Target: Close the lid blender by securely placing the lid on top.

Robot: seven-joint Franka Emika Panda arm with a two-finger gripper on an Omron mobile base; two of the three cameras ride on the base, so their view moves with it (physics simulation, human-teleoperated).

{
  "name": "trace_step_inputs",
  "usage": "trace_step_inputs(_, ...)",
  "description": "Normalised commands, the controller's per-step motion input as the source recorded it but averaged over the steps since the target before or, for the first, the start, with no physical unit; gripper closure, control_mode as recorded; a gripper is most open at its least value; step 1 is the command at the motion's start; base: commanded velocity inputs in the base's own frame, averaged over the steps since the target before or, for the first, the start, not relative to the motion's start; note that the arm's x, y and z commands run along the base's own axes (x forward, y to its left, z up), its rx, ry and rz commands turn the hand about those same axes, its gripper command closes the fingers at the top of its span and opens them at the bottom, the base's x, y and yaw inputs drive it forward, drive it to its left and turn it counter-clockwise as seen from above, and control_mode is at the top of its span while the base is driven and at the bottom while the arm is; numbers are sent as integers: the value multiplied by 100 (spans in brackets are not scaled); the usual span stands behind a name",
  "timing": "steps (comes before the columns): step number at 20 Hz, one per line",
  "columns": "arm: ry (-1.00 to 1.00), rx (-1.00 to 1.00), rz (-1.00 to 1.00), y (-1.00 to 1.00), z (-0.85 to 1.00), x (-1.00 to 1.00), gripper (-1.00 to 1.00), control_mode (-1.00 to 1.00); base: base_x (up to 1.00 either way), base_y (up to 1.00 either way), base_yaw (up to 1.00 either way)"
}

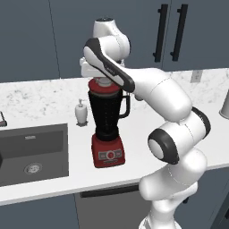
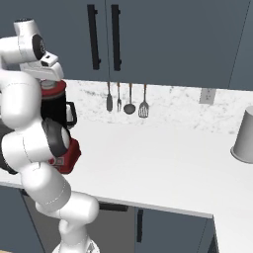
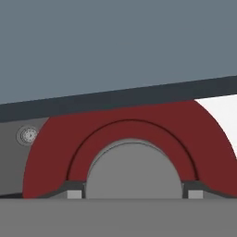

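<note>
The blender stands on the counter, a dark jar with a side handle on a red base. The red lid sits level on the jar's top. My gripper comes straight down on it from above. In the hand view the lid spreads wide below me, and my gripper has one fingertip against each side of the grey knob. From the right base view the lid and the jar show partly behind my arm.
A white soap dispenser stands just left of the blender, and a sink lies further left. Several utensils hang on the back wall. A grey container stands at the counter's far right.
</note>
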Motion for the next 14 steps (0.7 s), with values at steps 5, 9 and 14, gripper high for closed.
trace_step_inputs(5, 0, 0, 0, 2, -32, 0, 100, -100, 0, 0, 0)
trace_step_inputs(9, 0, 0, 0, 2, -26, 3, 100, -100, 0, 0, 0)
trace_step_inputs(14, 0, 0, 1, 11, -29, 7, 100, -100, 0, 0, 0)
